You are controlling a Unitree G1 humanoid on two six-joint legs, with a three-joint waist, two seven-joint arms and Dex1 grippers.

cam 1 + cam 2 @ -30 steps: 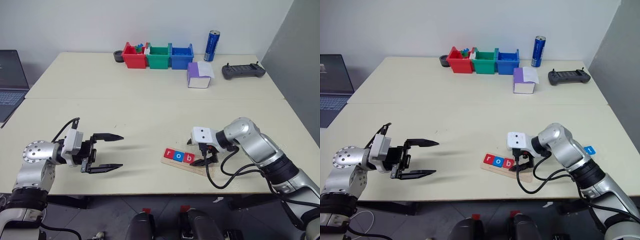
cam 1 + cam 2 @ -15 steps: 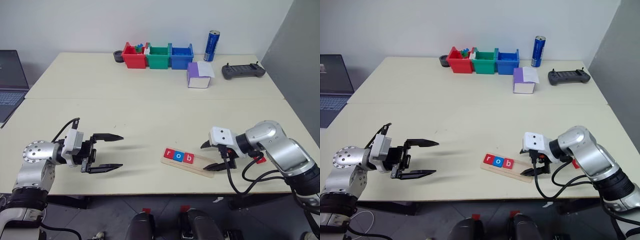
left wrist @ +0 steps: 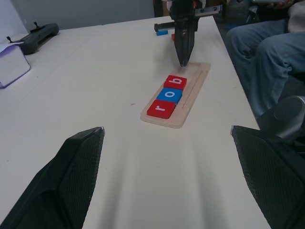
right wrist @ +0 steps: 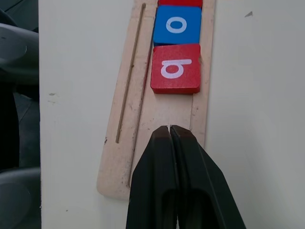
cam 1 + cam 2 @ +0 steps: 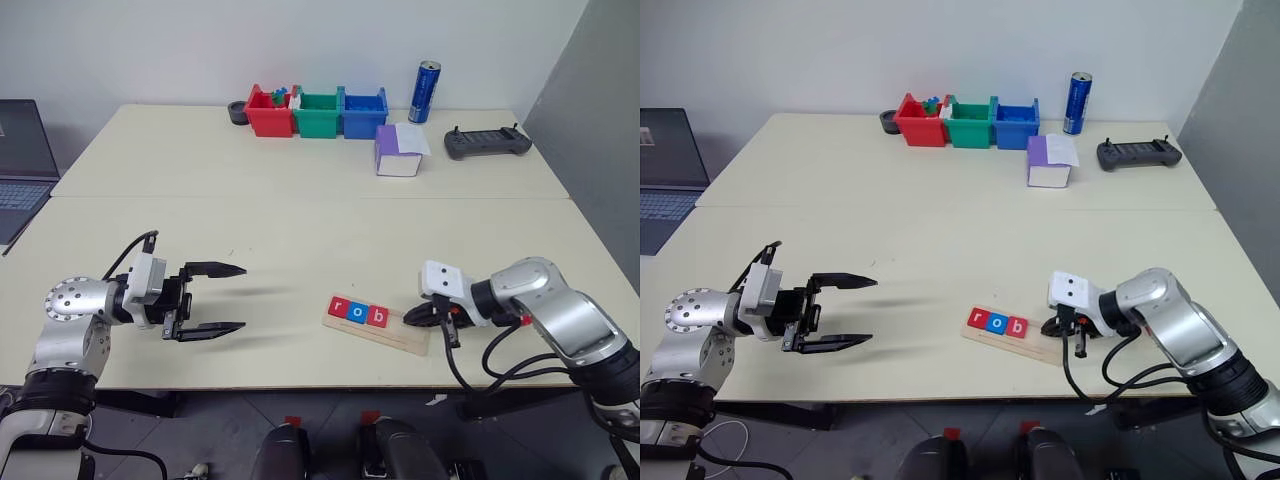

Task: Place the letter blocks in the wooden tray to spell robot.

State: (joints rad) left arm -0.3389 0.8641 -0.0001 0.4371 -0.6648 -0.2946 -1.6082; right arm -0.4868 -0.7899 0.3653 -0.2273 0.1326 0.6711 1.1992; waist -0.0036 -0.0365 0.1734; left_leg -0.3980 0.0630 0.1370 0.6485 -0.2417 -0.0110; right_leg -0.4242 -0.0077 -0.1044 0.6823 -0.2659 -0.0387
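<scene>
The wooden tray lies near the table's front edge. It holds three letter blocks side by side: a red r, a blue o and a red b. My right gripper is shut and empty. Its tips hover over the tray's bare end, just behind the b. A loose blue block and a red one lie on the table beyond that gripper; their letters cannot be read. My left gripper stands open and empty, well to the left of the tray.
Red, green and blue bins line the far edge, with a blue can beside them. A purple-and-white box and a black controller sit at the back right. A laptop is at far left. A person's legs are beside the table.
My right gripper drew back from the b block towards the tray's empty right end and went from open to shut. The b block stays in the tray. The left arm has not moved.
</scene>
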